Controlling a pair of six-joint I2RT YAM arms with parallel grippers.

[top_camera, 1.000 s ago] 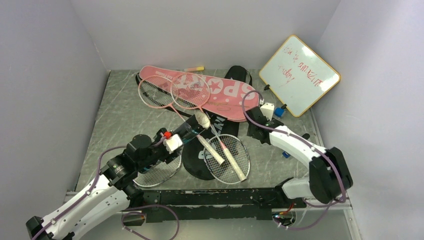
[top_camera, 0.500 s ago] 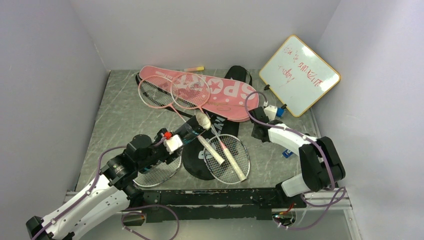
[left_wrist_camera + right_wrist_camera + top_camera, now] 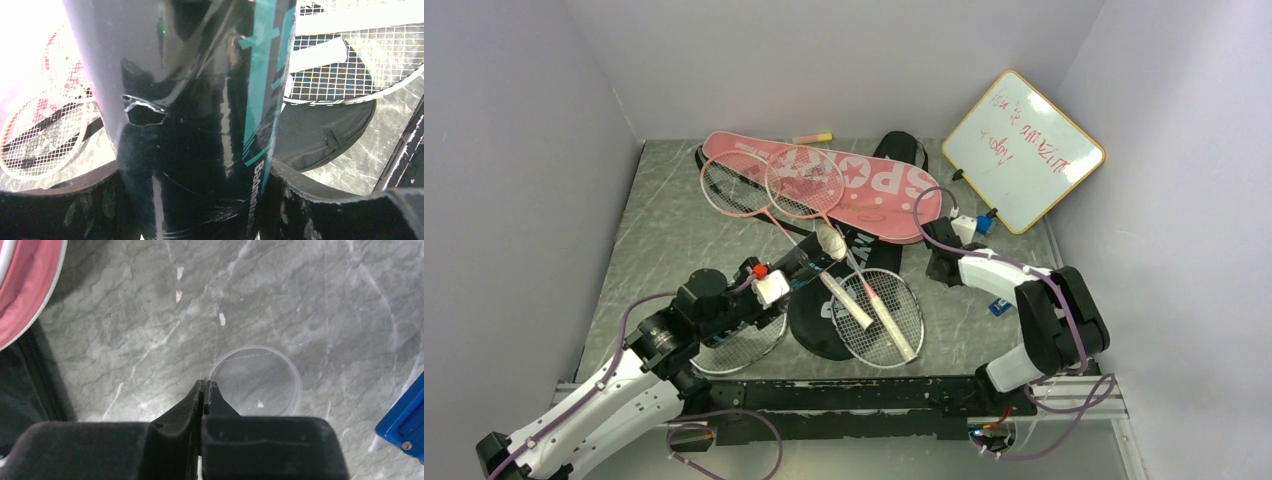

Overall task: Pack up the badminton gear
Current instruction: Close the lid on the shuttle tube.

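Grey marbled desk (image 3: 674, 230) is sitting between plain pale walls. The left end effector (image 3: 200, 205) is clamping the glossy dark tube (image 3: 190, 100), its fingers (image 3: 60, 210) pressing both sides with the jaws standing wide around it. A white feather shuttlecock (image 3: 830, 240) is sitting at the tube's far end. Two pink-framed rackets (image 3: 764, 185) are lying on the pink "SPORT" cover (image 3: 884, 190). A white-framed racket (image 3: 889, 300) is resting partly on the black cover (image 3: 819, 335). The right end effector (image 3: 206, 386) is pressing its tips fully together, touching the rim of a clear round lid (image 3: 295, 385) lying flat on the desk. Whether it is pinching that rim cannot be told.
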